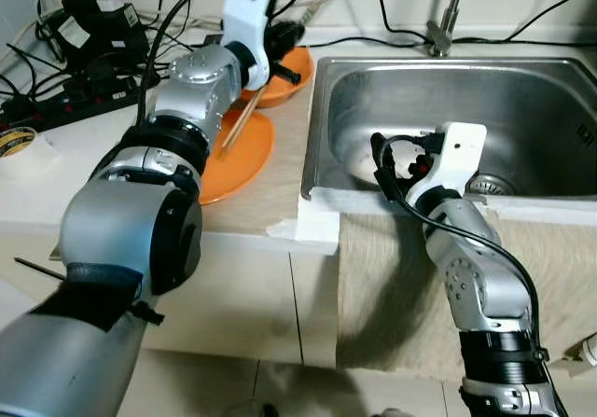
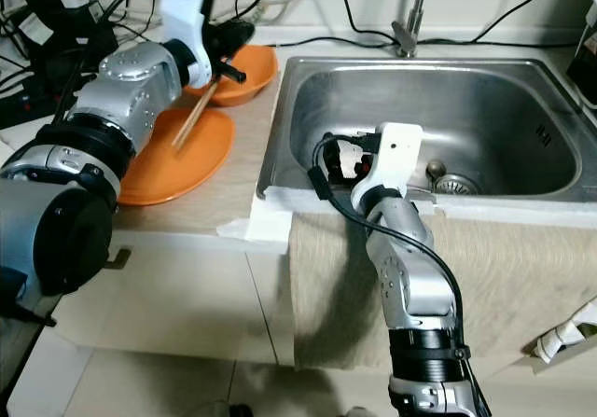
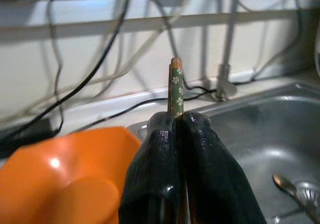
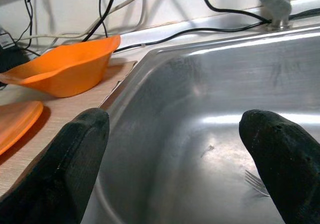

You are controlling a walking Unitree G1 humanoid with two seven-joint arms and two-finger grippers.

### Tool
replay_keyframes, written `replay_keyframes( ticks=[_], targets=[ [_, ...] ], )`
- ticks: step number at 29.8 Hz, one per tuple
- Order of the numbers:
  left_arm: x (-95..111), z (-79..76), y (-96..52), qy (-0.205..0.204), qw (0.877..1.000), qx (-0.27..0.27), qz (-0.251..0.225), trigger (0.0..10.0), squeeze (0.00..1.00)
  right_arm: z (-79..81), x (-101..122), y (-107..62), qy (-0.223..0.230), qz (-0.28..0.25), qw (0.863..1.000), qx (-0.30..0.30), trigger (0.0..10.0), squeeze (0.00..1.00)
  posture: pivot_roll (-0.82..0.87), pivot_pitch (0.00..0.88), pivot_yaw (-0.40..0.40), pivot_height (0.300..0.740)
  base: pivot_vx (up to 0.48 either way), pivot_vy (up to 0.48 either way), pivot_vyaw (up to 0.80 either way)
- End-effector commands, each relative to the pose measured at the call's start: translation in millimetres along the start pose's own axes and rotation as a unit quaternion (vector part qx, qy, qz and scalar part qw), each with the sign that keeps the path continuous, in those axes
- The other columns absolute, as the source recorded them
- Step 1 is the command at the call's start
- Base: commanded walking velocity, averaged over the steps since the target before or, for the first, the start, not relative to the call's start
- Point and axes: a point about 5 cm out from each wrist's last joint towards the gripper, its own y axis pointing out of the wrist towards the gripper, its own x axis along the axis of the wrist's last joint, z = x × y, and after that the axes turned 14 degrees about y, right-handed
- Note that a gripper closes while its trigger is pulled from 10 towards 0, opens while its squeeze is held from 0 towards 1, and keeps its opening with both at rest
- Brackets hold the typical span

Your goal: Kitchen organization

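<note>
We see the left gripper [image 3: 177, 129] pinching chopsticks [image 1: 241, 122], fingers pressed together on them, above the orange bowl [image 1: 284, 76] at the back of the tabletop [image 1: 280, 188]. The chopsticks slant down over the orange plate [image 1: 244, 156] just beside the bowl. The right gripper [image 4: 175, 149] is above the sink [image 1: 522, 109], over its front edge, fingers spread wide, holding nothing. A spoon [image 3: 290, 186] and a fork [image 4: 256, 181] lie on the sink bottom.

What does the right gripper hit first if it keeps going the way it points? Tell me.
Probably the room wall behind the sink: the right gripper, fingers wide open, points level across, over the basin, with nothing between. Depth is hard to judge.
</note>
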Motion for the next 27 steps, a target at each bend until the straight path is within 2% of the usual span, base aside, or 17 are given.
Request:
replay_keyframes(
  ticks=[1, 10, 16, 23, 27],
  targets=[
    [-1, 3.5, -1.7, -0.015, 1.0, 0.02, -0.007, 0.0, 0.0, 7.8, 1, 3.4, -0.008, -0.006, 1.0, 0.015, 10.0, 0.0, -0.12, 0.0, 0.075, 0.732, 0.0, 0.0, 0.0],
    [-11, 17.4, -9.8, -0.096, 0.991, 0.096, -0.018, 0.0, 0.0, 12.5, -1, 12.3, -0.012, -0.011, 0.999, 0.028, 10.0, 0.0, -0.08, 0.0, 0.061, 0.732, 0.0, 0.0, 0.0],
    [-13, 21.6, -12.8, -0.147, 0.982, 0.114, -0.02, 0.0, 0.0, 13.7, -2, 16.0, -0.016, -0.014, 0.999, 0.032, 10.0, 0.0, -0.07, 0.0, 0.057, 0.732, 0.0, 0.0, 0.0],
    [-30, 22.4, -22.6, -0.131, 0.982, 0.139, -0.002, 0.0, 0.0, 10.6, -1, 17.9, -0.043, -0.03, 0.998, 0.026, 10.0, 0.0, -0.05, 0.0, 0.056, 0.732, 0.0, 0.0, 0.0],
    [-45, 24.9, -40.7, -0.093, 0.985, 0.147, 0.016, 0.0, 0.0, 7.1, 7, 14.7, -0.066, -0.063, 0.996, 0.012, 10.0, 0.0, -0.05, 0.0, 0.058, 0.732, 0.0, 0.0, 0.0]
  ],
)
